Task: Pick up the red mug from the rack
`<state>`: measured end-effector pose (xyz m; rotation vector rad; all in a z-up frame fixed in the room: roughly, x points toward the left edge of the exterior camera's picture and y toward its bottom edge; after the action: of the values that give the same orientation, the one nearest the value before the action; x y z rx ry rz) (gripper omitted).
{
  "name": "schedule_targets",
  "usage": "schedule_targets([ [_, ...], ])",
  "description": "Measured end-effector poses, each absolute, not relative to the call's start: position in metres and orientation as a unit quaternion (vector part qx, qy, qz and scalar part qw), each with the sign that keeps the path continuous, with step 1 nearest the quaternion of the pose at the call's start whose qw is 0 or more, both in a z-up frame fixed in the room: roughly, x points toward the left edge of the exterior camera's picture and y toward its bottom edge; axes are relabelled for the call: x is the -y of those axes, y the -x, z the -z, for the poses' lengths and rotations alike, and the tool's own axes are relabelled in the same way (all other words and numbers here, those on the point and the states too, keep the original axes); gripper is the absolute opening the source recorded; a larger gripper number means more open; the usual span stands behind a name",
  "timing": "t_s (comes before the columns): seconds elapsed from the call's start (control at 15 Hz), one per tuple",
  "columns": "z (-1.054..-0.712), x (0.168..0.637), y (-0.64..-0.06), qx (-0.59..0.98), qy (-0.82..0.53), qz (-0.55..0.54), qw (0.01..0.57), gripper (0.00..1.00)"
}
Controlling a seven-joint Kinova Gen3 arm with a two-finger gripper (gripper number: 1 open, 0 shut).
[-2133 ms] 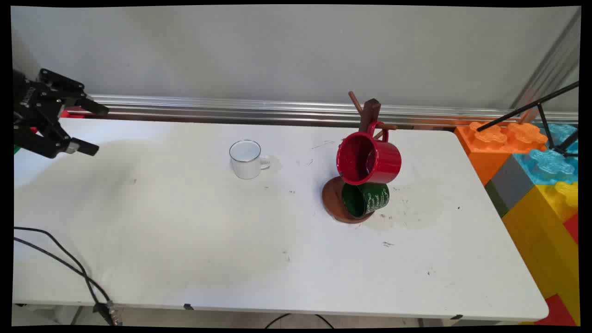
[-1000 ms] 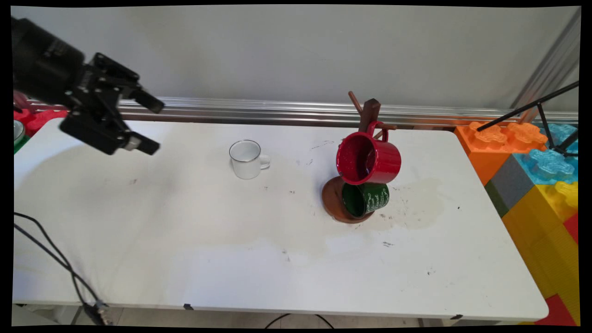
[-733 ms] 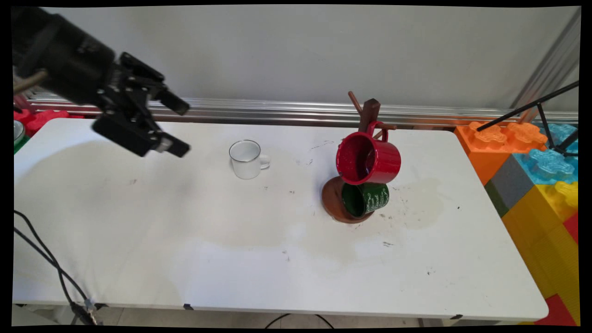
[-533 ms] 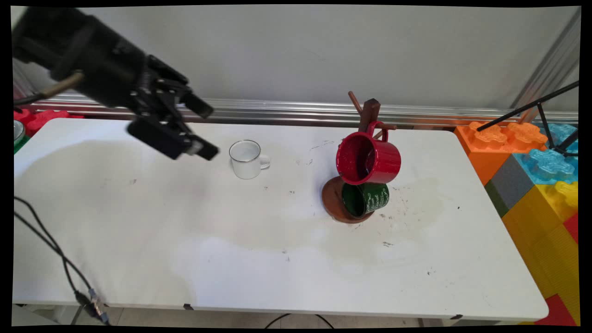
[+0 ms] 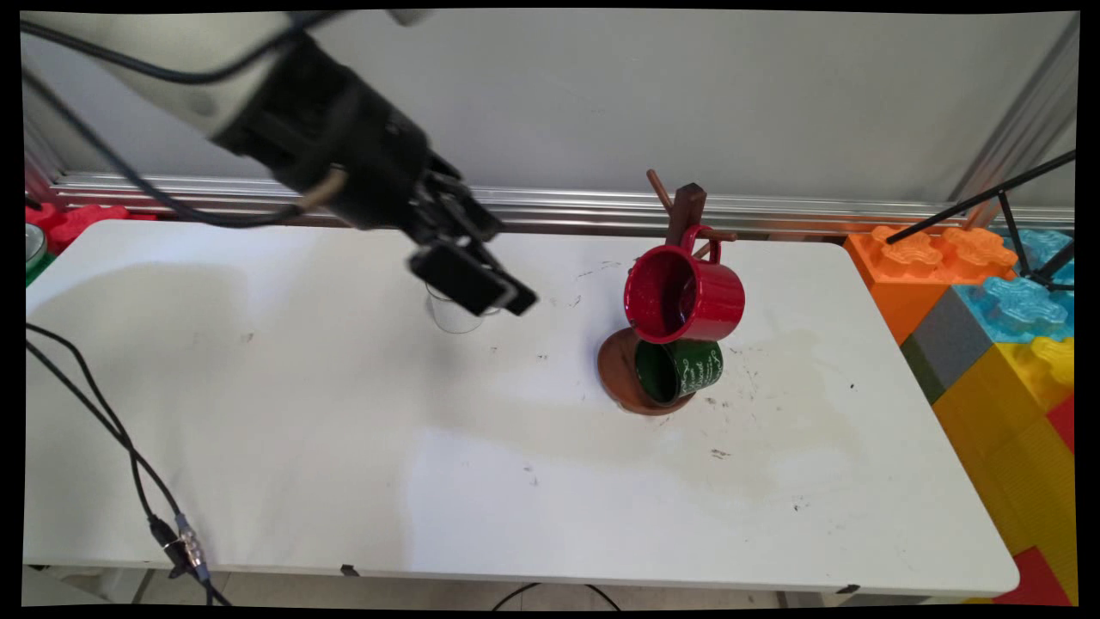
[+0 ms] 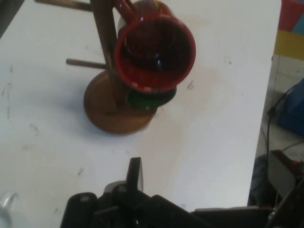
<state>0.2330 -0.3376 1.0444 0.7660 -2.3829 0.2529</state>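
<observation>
My gripper (image 5: 513,266) hangs open and empty above the table (image 5: 344,430), in front of a small white mug (image 5: 451,321) in the main view, which it mostly hides. To its right a wooden mug tree (image 5: 687,211) stands on a round base (image 5: 617,374). A red mug (image 5: 687,297) hangs from a peg by its handle, and a green mug (image 5: 683,371) hangs below it. The hand view looks at the red mug (image 6: 154,52), the green mug (image 6: 147,99) and the base (image 6: 107,107). One black finger (image 6: 134,175) rises at the bottom, and the white mug's rim (image 6: 5,204) shows at the lower left.
Large coloured blocks (image 5: 988,318) are stacked past the table's right end, with a black tripod (image 5: 1014,206) over them. Black cables (image 5: 112,430) hang at the left front. An aluminium rail (image 5: 559,206) runs along the wall behind. Dark scuffs mark the table near the tree.
The arm has swept from the far left edge rightwards along the back of the table. It now covers the white mug. The fingers have stayed spread; the mugs have not moved.
</observation>
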Motion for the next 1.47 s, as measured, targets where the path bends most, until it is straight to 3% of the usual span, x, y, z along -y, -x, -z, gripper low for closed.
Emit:
schedule_targets([
  [0.8, -0.966, 0.385, -0.146, 0.889, -0.294, -0.102, 0.336, 1.00],
  [1.47, -0.921, 0.397, -0.130, 0.876, -0.291, -0.114, 0.369, 1.00],
])
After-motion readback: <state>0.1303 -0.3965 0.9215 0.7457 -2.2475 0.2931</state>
